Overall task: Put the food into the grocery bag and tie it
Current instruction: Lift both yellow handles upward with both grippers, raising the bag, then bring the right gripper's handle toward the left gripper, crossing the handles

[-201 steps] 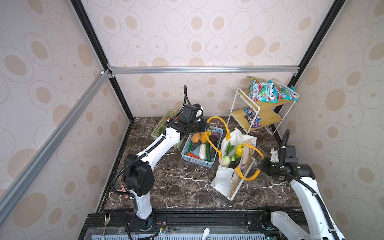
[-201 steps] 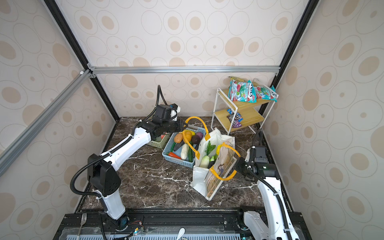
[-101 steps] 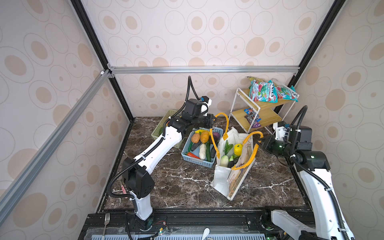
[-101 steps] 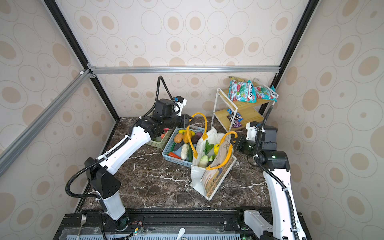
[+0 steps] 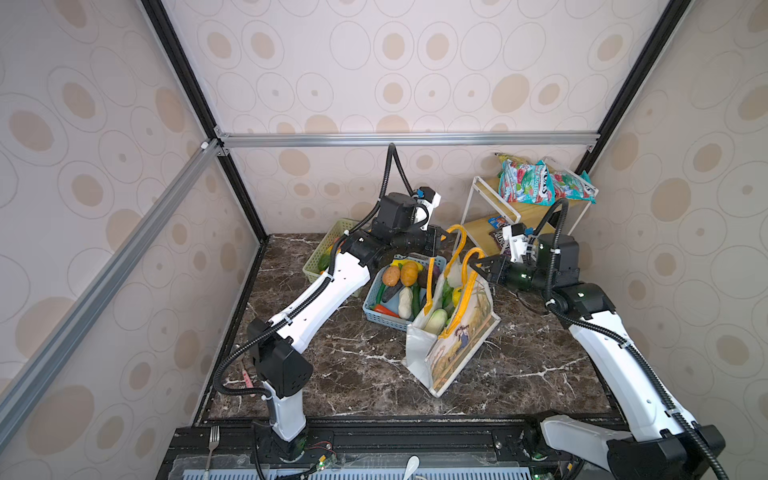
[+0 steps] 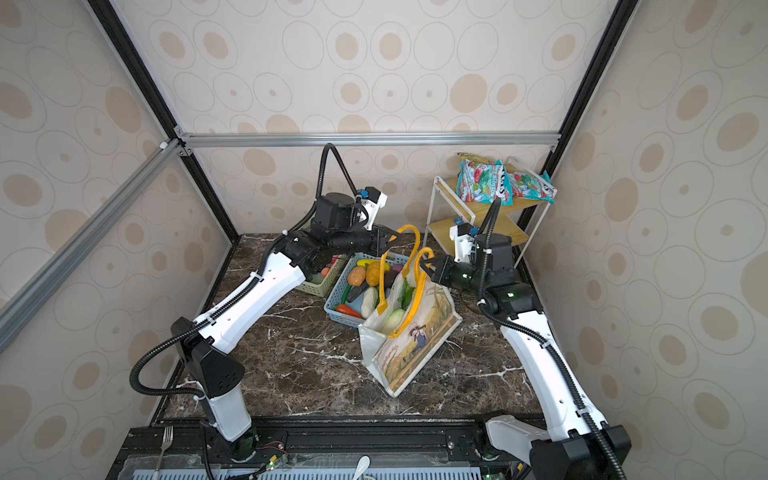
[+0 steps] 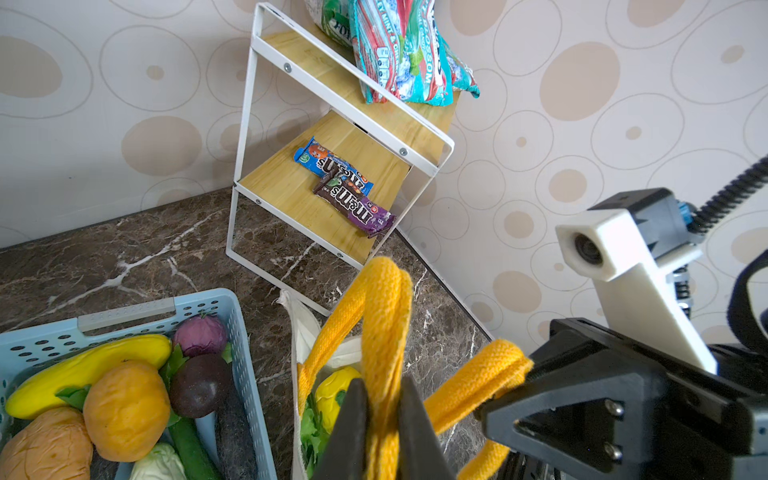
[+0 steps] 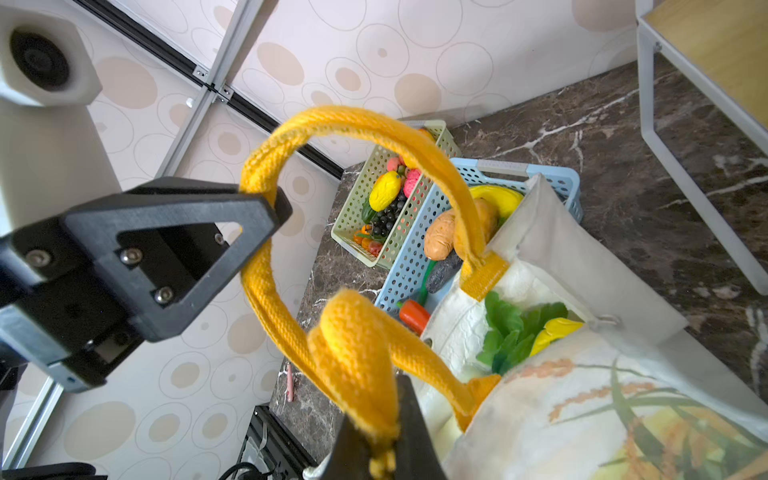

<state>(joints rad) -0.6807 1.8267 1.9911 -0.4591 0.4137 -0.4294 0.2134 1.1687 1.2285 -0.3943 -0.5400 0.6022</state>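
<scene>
Some food [image 5: 437, 321] is in the bag [image 5: 461, 340] mid-table. Left gripper [image 7: 383, 388] pinches far handle [image 7: 384, 316], right gripper [image 8: 376, 409] pinches near handle [image 8: 353, 349]. Knot not yet tied; basket [image 5: 376, 314] holds more.

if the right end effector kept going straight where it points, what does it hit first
Probably the other yellow handle, the loop pinched by the left end effector, arching just ahead of the right end effector; depth is hard to judge.

Spotted walls [image 5: 374, 62], marble tabletop [image 5: 365, 374] (dark).
</scene>
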